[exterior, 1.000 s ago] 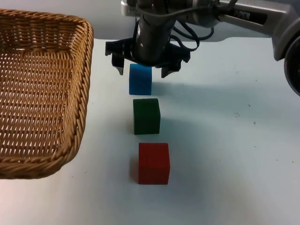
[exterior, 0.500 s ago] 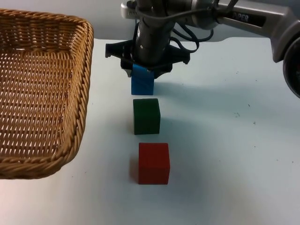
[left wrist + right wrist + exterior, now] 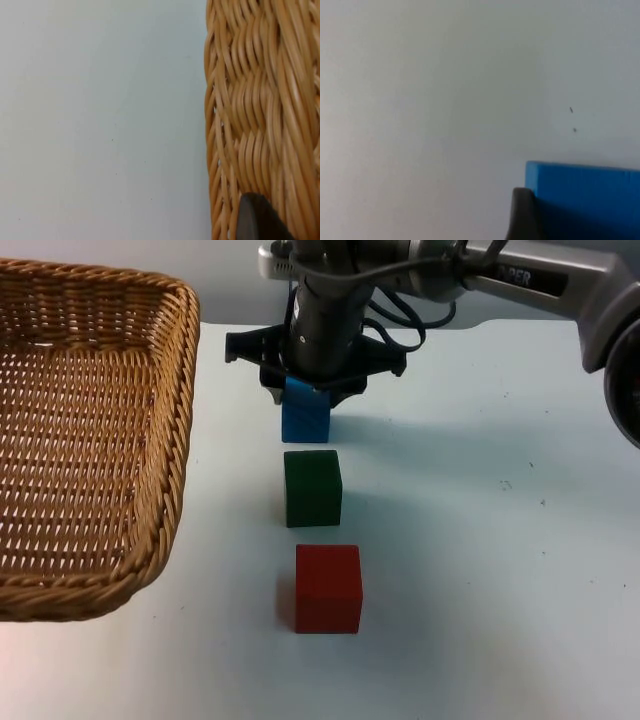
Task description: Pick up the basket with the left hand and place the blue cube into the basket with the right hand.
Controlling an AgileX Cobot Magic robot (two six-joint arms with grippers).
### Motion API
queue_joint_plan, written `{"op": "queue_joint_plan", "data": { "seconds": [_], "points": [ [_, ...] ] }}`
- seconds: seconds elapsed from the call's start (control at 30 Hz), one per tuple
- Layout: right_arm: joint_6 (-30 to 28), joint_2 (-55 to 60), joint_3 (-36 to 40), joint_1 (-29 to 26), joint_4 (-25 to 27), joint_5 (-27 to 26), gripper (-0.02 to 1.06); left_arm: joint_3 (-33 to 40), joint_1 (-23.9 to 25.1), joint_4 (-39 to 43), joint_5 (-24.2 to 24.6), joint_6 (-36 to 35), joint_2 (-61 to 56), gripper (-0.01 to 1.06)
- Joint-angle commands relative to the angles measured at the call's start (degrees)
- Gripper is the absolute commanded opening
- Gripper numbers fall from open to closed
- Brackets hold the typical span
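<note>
The blue cube [image 3: 306, 420] stands on the white table at the far end of a row of three cubes. My right gripper [image 3: 305, 392] reaches down from above and is shut on the cube's top part. In the right wrist view a black fingertip [image 3: 522, 216] presses against the blue cube's [image 3: 585, 200] side. The wicker basket [image 3: 175, 440] is at the left, close to the camera. In the left wrist view my left gripper [image 3: 262, 222] sits on the basket's woven rim [image 3: 250, 100] and holds it.
A green cube [image 3: 312, 487] stands just in front of the blue one, and a red cube [image 3: 327, 587] nearer still. The basket's right wall lies about two cubes' widths left of the row. Bare table stretches to the right of the cubes.
The right gripper's fingers, spread wide on both sides of the blue cube a second ago, have closed on it. The basket and the other cubes have not moved.
</note>
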Motion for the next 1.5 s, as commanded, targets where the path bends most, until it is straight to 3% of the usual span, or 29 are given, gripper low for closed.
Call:
{"op": "queue_joint_plan", "data": {
  "seconds": [0.0,0.2,0.47,0.57,0.8,0.93,0.97,1.07,1.17,1.23,1.47],
  "points": [
    [-0.26,-1.20,-0.38,-0.07,-1.65,1.88,0.00,0.04,0.11,-2.06,1.15,-0.01,-0.16,0.00],
    [-4.89,-7.71,-0.38,-0.07,-4.92,1.51,0.00,0.04,0.11,-2.41,1.14,-0.01,-0.16,0.00],
    [-14.31,-20.12,-0.38,0.96,-2.95,-0.88,0.00,0.04,0.11,-2.41,1.52,-0.12,-0.16,0.00],
    [-20.50,-24.67,-0.38,3.75,-2.82,-1.59,0.00,0.04,0.11,-2.41,1.52,-0.12,-0.16,0.00],
    [-27.96,-27.54,-0.38,11.36,-2.55,0.19,0.00,0.04,0.11,-2.41,1.52,-0.12,-0.16,0.00],
    [-31.48,-27.04,-0.38,14.53,1.07,2.05,0.00,0.04,0.11,-2.41,1.52,-0.12,-0.16,0.00],
    [-34.61,-26.86,-0.38,16.03,3.33,2.81,0.00,0.04,0.11,-2.41,1.52,-0.12,-0.16,0.00],
    [-35.45,-25.62,-0.38,18.15,4.63,4.13,0.00,0.04,0.11,-2.41,1.52,-0.12,-0.16,0.00],
    [-35.70,-24.41,-0.38,18.68,6.35,5.19,0.00,0.04,0.11,-2.41,1.52,-0.12,-0.16,0.00],
    [-38.77,-22.87,-0.38,18.68,12.15,6.13,0.00,0.04,0.11,-2.41,1.52,-0.12,-0.16,0.00],
    [-39.42,-19.41,-0.38,18.68,14.86,6.52,0.00,0.04,0.11,-2.30,1.52,-0.12,-0.16,0.00]
  ]
}}
